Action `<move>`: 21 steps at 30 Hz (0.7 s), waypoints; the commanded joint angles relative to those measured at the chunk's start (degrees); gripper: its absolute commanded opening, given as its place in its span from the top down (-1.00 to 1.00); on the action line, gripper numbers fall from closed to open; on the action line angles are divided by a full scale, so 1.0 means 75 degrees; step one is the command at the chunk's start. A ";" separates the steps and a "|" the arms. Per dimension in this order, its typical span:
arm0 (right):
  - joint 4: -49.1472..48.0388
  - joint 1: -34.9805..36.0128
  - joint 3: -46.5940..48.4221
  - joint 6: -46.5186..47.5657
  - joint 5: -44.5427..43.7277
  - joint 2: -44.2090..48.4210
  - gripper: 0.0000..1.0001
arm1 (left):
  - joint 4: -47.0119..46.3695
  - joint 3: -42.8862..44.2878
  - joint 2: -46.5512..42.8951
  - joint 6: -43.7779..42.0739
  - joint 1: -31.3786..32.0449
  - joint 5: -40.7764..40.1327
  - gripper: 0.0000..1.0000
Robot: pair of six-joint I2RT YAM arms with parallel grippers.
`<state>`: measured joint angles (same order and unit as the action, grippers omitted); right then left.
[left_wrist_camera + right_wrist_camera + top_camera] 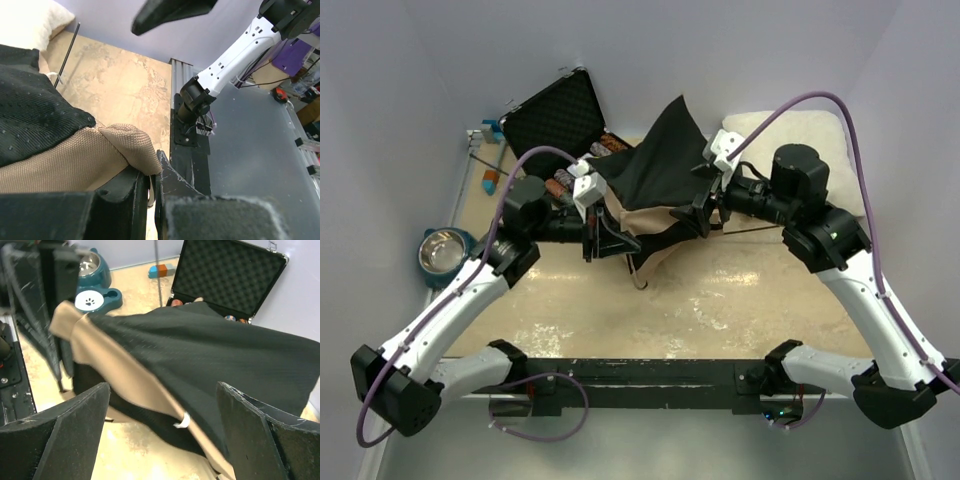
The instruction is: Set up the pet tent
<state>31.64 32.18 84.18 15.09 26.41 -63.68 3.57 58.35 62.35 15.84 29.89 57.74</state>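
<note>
Crumpled tan-canvas, black-floored pet tent (655,175) stretches left-right, its black panel peaking toward the far side; left fingers (172,175) pinch its tan hem, right fingers (85,410) spread wide at its right side.

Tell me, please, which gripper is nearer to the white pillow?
Right. The right gripper, open at the pet tent's right edge, sits just left of the pillow; the left gripper pinches the tent's opposite side, farther away.
</note>
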 commanded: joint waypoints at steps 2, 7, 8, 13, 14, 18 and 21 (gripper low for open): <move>-0.0585 0.0010 0.0388 -0.0266 -0.0182 0.0066 -0.81 | -0.1948 -0.0992 -0.0309 0.0103 0.0782 -0.1835 1.00; -0.0854 0.0010 0.0717 -0.0453 -0.1185 -0.0216 -0.82 | -0.3593 -0.1323 0.0521 0.0981 0.1556 -0.4945 1.00; -0.0948 0.0010 0.0706 -0.0523 -0.1607 -0.0170 -0.82 | -0.3768 -0.1253 0.0720 0.1006 0.1697 -0.5408 1.00; -0.1557 -0.0119 0.0623 -0.0466 -0.2875 0.0194 -0.85 | -0.4495 -0.0329 0.2184 0.0807 0.2354 -0.6127 0.95; -0.1697 -0.0131 0.0670 -0.0396 -0.3272 0.0205 -0.86 | -0.4542 -0.0002 0.2547 0.0818 0.2436 -0.6209 0.88; -0.2144 -0.0166 0.0775 0.0107 -0.3767 0.0311 -0.88 | -0.3947 0.1580 0.3930 0.0901 0.2414 -0.5499 0.22; -0.1864 -0.0166 0.1150 0.0261 -0.4118 0.0229 -0.89 | -0.3443 0.1959 0.3422 0.0048 0.2226 -0.4035 -0.62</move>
<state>20.88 31.07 88.18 14.31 2.02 -62.76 -25.50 68.60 91.59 21.63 48.90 20.40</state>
